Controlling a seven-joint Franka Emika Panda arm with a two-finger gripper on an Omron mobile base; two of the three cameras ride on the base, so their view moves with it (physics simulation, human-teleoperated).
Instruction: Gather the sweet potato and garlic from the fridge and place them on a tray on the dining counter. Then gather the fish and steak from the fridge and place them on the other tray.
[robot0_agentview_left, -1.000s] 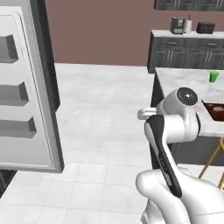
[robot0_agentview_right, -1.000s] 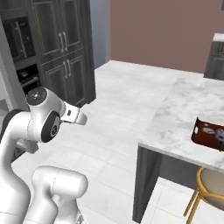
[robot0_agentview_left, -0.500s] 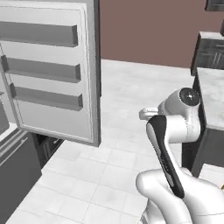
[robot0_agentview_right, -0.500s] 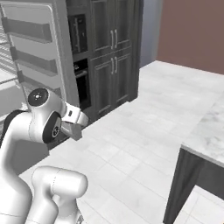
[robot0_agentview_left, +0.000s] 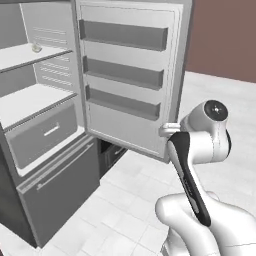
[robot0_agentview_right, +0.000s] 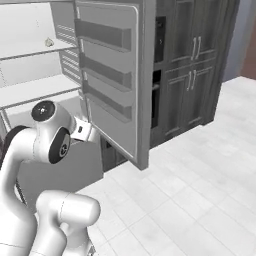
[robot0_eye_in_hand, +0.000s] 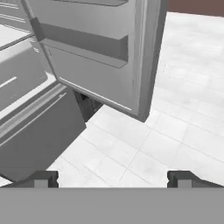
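Pale grey-white square floor tiles (robot0_agentview_left: 125, 200) run across the kitchen, their thin seams plain beneath the hand view (robot0_eye_in_hand: 175, 131). A tall run of dark grey panelled cabinets (robot0_agentview_right: 195, 75) stands against the far wall, with slim vertical metal pulls on its doors and a built-in dark oven niche (robot0_agentview_right: 159, 45) at its left edge. A reddish-brown wall (robot0_agentview_left: 225, 37) rises behind the tiles.
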